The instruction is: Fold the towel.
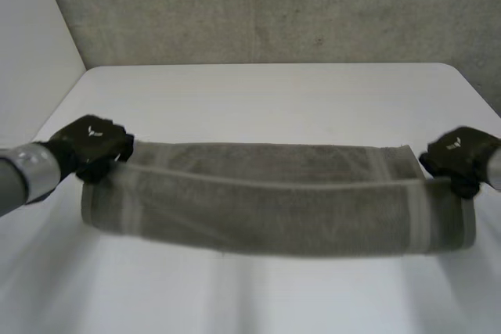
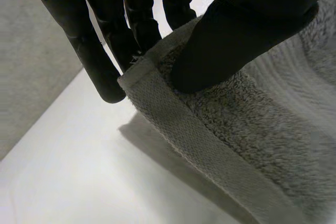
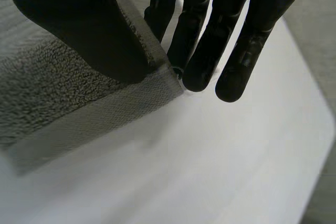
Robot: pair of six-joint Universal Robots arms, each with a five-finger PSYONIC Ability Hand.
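L hand (image 1: 92, 145) and R hand (image 1: 462, 156), mid-frame edges, each thumb-pinch a grey towel (image 1: 274, 209) corner; if a shallow pinch slips, your fold skews.

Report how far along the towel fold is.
Done: left hand and right hand each pinch a corner of the towel. In hand: the held edge is raised off the table, sagging between them. Left: lay that edge over the rest, flatten, release.
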